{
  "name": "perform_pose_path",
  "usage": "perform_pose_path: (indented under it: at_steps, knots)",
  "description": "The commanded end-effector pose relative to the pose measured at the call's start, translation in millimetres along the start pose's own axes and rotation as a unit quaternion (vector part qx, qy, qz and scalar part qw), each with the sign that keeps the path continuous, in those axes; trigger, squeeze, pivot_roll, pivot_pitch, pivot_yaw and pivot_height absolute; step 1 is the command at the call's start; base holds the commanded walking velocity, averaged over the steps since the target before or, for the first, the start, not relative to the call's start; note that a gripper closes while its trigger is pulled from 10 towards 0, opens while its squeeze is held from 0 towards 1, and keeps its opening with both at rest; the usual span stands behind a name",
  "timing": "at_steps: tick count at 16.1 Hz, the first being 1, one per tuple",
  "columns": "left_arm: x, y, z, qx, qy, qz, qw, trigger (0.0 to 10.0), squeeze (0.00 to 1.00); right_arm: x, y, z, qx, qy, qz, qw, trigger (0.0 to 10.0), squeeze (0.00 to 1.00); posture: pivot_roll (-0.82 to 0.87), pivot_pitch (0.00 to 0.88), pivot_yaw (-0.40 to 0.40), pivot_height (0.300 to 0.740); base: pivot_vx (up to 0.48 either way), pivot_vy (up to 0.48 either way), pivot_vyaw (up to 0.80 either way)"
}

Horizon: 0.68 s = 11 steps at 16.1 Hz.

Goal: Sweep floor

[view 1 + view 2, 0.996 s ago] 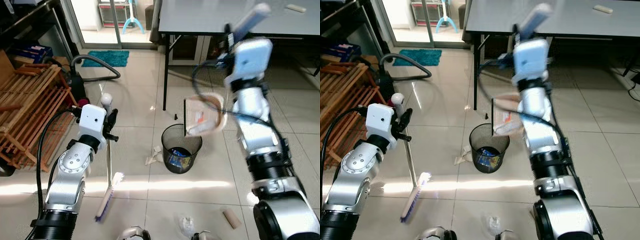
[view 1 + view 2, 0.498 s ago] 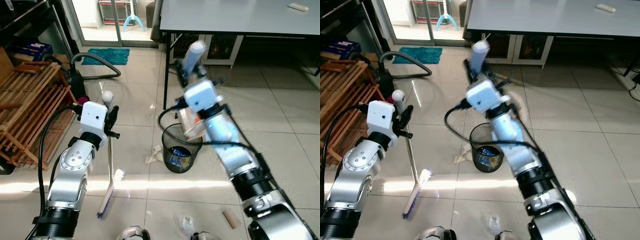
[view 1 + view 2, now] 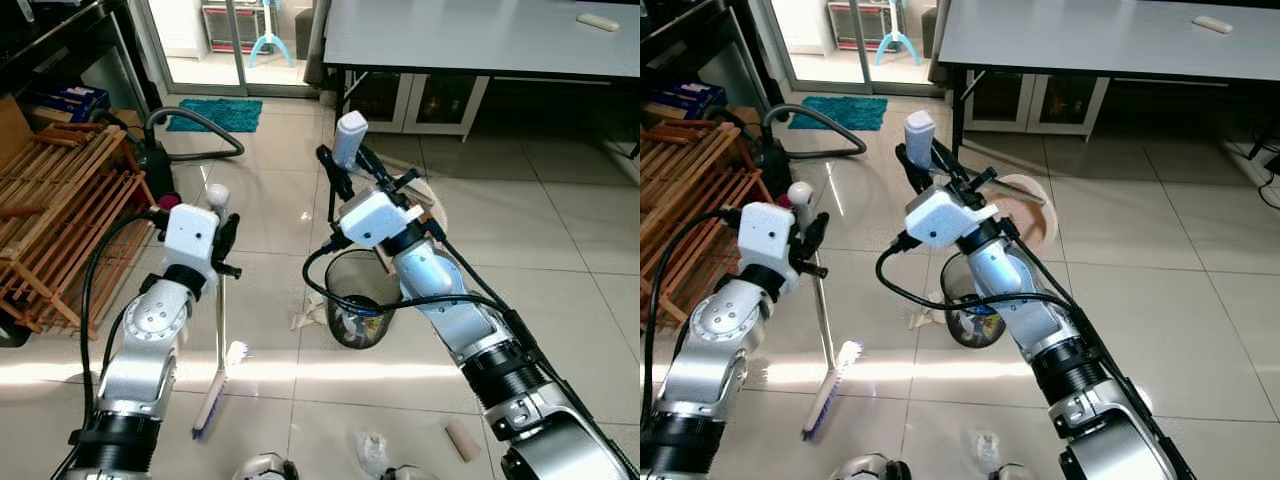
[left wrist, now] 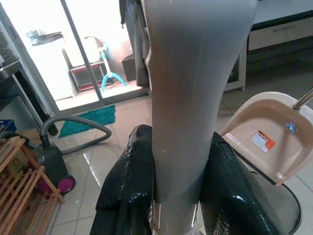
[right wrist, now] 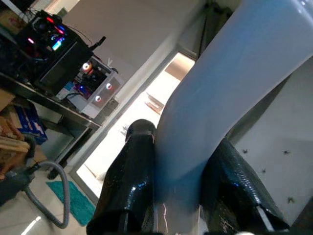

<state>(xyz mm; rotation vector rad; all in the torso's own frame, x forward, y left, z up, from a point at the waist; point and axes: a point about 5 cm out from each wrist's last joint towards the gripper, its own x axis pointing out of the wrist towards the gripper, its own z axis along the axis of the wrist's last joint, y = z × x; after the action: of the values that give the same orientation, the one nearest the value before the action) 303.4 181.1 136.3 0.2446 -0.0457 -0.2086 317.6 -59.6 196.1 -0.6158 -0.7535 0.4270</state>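
At frame centre, the right gripper (image 3: 341, 166) clenches the beige plastic dustpan (image 3: 1025, 215) tilted over the black mesh bin (image 3: 357, 305), while the left gripper (image 3: 222, 238) grasps the upright white-handled broom (image 3: 219, 340) lower left.

Left gripper (image 3: 222, 243) and right gripper (image 3: 345, 172) clamped, arms raised.

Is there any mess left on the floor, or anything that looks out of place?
Yes. Crumpled paper lies against the black wire bin, missing it. A clear plastic scrap and a cardboard tube lie loose on the tiles near the robot's feet. The dustpan hangs tilted above the bin.
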Motion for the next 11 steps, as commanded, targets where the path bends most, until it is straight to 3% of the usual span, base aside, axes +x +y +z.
perform_pose_path:
  at_steps: [1, 2, 5, 6, 8, 10, 11]
  knots:
    - [6.7, 1.5, 12, 0.016, -0.027, 0.000, 0.999, 10.0, 0.00, 11.9, -24.0, 10, -0.032, -0.032, -0.036, 0.998, 10.0, 0.00, 0.03, 0.022, 0.032, 0.740, 0.000, 0.000, 0.00]
    - [10.2, 1.9, 17, 0.019, -0.036, -0.004, 0.999, 10.0, 0.00, 16.5, -50.4, 15, -0.032, -0.035, -0.086, 0.995, 10.0, 0.00, 0.03, 0.024, 0.037, 0.740, 0.000, 0.000, 0.00]
    - [17.9, 3.0, 29, 0.027, -0.055, -0.007, 0.998, 10.0, 0.00, 16.4, -91.2, 19, -0.041, -0.029, -0.149, 0.988, 10.0, 0.00, 0.01, 0.022, 0.058, 0.740, 0.000, 0.000, 0.00]
    - [20.9, 1.7, 35, 0.026, -0.068, -0.011, 0.997, 10.0, 0.00, 8.1, -112.0, 16, -0.032, -0.008, -0.192, 0.981, 10.0, 0.00, 0.01, 0.015, 0.068, 0.740, 0.000, 0.000, 0.00]
    - [22.6, 0.4, 34, 0.023, -0.070, -0.015, 0.997, 10.0, 0.00, -4.8, -128.1, 10, -0.019, 0.019, -0.234, 0.972, 10.0, 0.00, 0.00, 0.017, 0.080, 0.740, 0.000, 0.000, 0.00]
    - [22.4, -1.9, 30, 0.014, -0.067, -0.020, 0.997, 10.0, 0.00, -19.8, -143.4, 7, -0.038, 0.039, -0.257, 0.965, 10.0, 0.00, -0.02, 0.033, 0.099, 0.740, 0.000, 0.000, 0.00]
    - [22.0, -6.0, 28, 0.003, -0.070, -0.026, 0.997, 10.0, 0.00, -33.5, -160.1, 6, -0.081, 0.051, -0.260, 0.961, 10.0, 0.00, -0.03, 0.033, 0.100, 0.740, 0.000, 0.000, 0.00]
